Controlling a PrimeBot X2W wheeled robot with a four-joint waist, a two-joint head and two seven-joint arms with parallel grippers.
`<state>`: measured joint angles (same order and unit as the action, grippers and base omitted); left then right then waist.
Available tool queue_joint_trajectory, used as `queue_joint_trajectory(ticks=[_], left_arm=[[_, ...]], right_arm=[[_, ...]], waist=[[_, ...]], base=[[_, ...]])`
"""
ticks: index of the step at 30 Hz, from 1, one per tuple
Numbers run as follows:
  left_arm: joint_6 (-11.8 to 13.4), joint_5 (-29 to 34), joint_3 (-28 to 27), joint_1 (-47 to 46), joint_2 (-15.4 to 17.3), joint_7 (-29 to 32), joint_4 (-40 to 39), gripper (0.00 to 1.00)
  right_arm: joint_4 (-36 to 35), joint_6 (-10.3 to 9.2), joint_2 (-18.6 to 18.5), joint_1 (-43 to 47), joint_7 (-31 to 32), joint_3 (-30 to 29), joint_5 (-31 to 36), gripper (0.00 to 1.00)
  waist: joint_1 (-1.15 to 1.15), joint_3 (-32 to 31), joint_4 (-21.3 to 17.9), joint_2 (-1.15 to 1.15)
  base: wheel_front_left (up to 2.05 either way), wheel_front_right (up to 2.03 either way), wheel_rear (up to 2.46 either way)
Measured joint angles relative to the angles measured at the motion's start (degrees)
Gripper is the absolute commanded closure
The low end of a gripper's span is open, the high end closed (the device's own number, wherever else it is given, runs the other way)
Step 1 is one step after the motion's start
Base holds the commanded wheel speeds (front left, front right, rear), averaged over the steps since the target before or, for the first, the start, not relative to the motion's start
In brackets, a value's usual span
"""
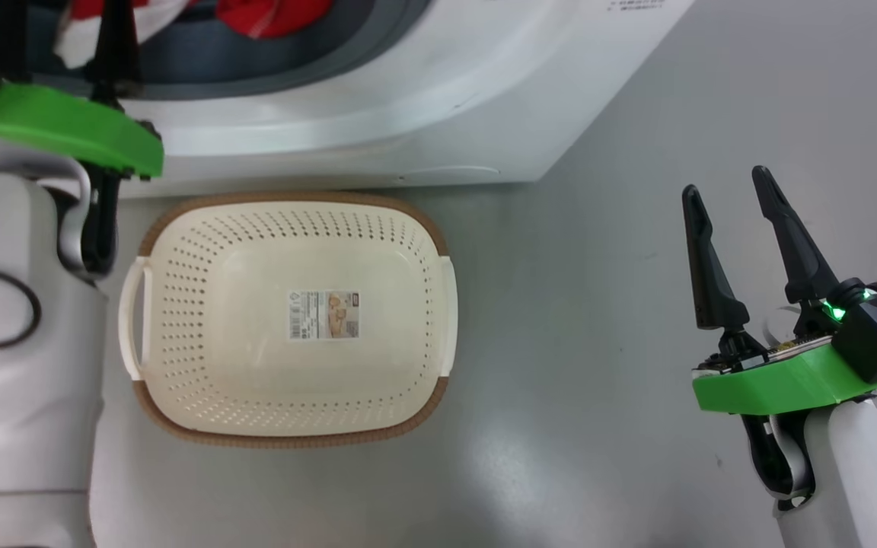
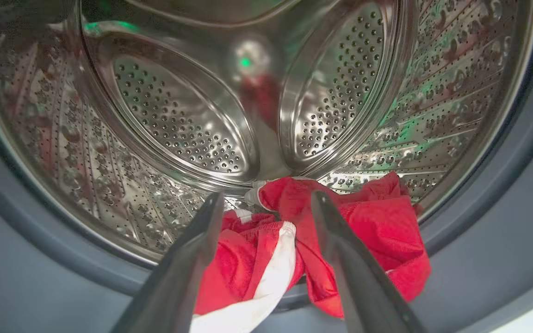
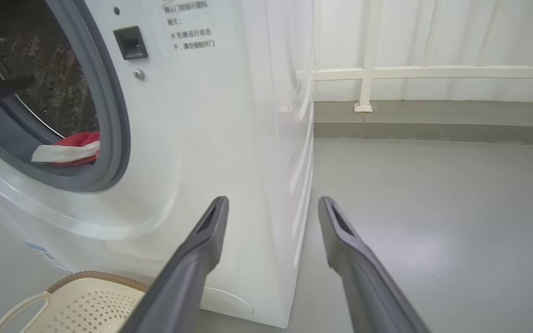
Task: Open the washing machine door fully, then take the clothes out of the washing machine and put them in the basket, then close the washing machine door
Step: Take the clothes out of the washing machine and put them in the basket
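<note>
The washing machine stands with its mouth uncovered; its door is out of view. Red clothes with a white panel lie at the front lip of the steel drum, and also show as clothes and clothes. My left gripper is open at the drum's mouth, its fingers standing on either side of the clothes with nothing clamped. The cream basket sits empty on the floor right before the machine, a paper sticker on its bottom. My right gripper hangs open over the floor to the basket's right.
Grey floor spreads right of the basket and machine. A white railing and a low kerb run behind. My pale body stands against the basket's left side. The basket's rim lies under the machine's front.
</note>
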<state>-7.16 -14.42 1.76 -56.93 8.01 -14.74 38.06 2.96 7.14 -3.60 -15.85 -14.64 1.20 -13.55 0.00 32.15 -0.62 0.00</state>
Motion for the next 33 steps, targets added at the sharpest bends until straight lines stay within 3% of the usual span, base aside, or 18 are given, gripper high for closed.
queue_joint_trajectory(ticks=[13, 22, 27, 28, 29, 33], left_arm=[[0.2, 0.87, 3.24, -13.54, 2.58, 5.34, 18.2, 0.0], [2.88, 4.75, 7.37, -17.88, 4.3, 15.9, 26.69, 0.0], [4.71, 7.14, 9.78, -18.82, 5.38, 18.27, 28.83, 0.0], [5.0, 7.42, 10.12, -18.87, 5.52, 18.3, 29.07, 0.83], [5.19, 7.67, 10.56, -19.03, 5.63, 18.52, 29.28, 1.0], [5.88, 7.78, 10.92, -19.2, 5.8, 17.83, 29.87, 1.0]], right_arm=[[2.27, 0.0, 0.16, -2.41, 0.0, 3.39, 0.0, 0.0], [3.99, 0.0, 0.13, -3.25, -0.01, 4.69, -0.09, 0.0], [4.47, 0.0, 0.16, -3.26, -0.01, 5.34, -0.55, 0.0], [4.53, 0.0, 0.16, -3.26, -0.01, 5.37, -0.57, 0.0], [4.6, 0.0, 0.16, -3.27, -0.01, 5.38, -0.57, 0.0], [4.82, 0.0, 0.18, -3.3, -0.01, 5.37, -0.58, 0.0]], waist=[[0.0, 4.7, -2.48, 0.0], [0.0, 4.93, -3.55, 0.0], [0.0, 4.85, -4.23, 0.0], [0.0, 4.87, -4.34, 0.0], [0.0, 4.91, -4.42, 0.0], [0.0, 5.03, -4.52, 0.0]], base=[[0.0, 0.0, 0.0], [0.0, 0.0, 0.0], [0.0, 0.0, 0.0], [0.0, 0.0, 0.0], [0.0, 0.0, 0.0], [0.0, 0.0, 0.0]])
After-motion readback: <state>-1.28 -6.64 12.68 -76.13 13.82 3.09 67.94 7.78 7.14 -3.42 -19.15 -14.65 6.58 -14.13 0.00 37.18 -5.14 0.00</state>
